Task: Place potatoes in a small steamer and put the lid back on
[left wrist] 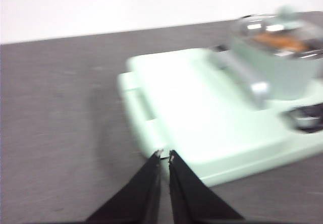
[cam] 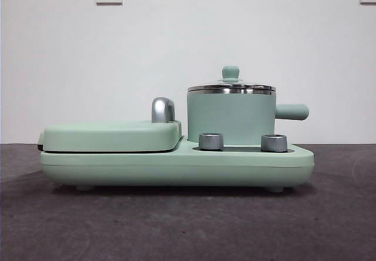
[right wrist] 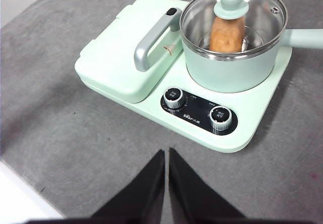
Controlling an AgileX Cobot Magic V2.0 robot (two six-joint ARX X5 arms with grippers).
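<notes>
The small steamer (cam: 231,117) (right wrist: 229,67) (left wrist: 277,67) stands on the right half of the mint-green cooker base (cam: 176,167), its stubby handle pointing right. The glass lid (right wrist: 233,19) (cam: 231,86) (left wrist: 277,30) sits on its steel rim, green knob up. Through the glass I see the orange-brown potato (right wrist: 226,35) (left wrist: 282,42) lying inside the pot. My right gripper (right wrist: 166,153) hovers shut over the table, in front of the cooker's two dials, holding nothing. My left gripper (left wrist: 164,156) is shut and empty near the griddle end of the cooker. Neither arm shows in the front view.
The flat green griddle cover (cam: 111,134) (right wrist: 126,57) with its chrome handle (cam: 163,109) (right wrist: 151,40) fills the cooker's left half. Two steel dials (cam: 211,141) (cam: 274,143) sit on the front panel. The dark grey table (cam: 176,226) runs to a white wall; the right wrist view shows a table edge (right wrist: 20,178).
</notes>
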